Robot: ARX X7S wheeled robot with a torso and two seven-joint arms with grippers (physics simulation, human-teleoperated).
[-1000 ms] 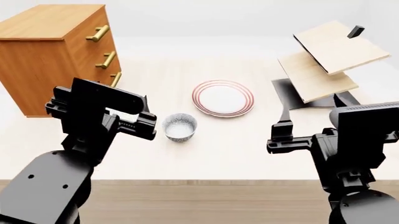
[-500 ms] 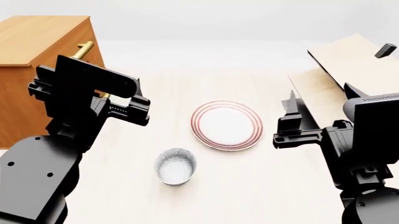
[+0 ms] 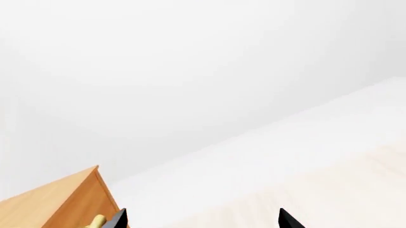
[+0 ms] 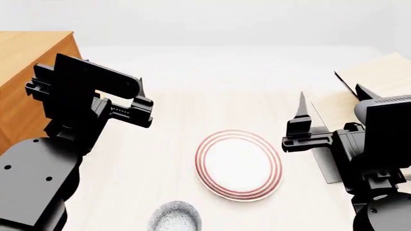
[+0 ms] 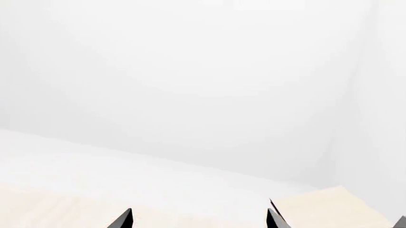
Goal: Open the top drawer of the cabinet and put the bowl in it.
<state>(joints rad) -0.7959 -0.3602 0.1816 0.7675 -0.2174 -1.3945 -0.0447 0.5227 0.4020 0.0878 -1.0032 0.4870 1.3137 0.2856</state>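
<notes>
The cabinet [image 4: 29, 72] stands at the far left, orange-brown; my left arm hides its drawer fronts in the head view. In the left wrist view the cabinet's corner [image 3: 57, 204] and a bit of a brass handle [image 3: 97, 221] show at the frame's edge. The speckled bowl [image 4: 173, 219] sits on the table, cut by the bottom edge of the head view. My left gripper [image 4: 146, 111] is open and empty, raised beside the cabinet; its fingertips [image 3: 117, 219] stand wide apart. My right gripper [image 4: 294, 130] is open and empty over the table's right side, its fingertips [image 5: 123, 219] wide apart.
A white plate with red rings [image 4: 239, 164] lies mid-table, just beyond the bowl. The pale wooden tilted rack [image 4: 378, 77] stands at the right, behind my right arm; it also shows in the right wrist view [image 5: 330, 209]. A white wall lies beyond the table.
The head view has shifted: the bowl and plate have slid down the frame and the cabinet to the left, its handles now hidden. Both grippers stay open and empty.
</notes>
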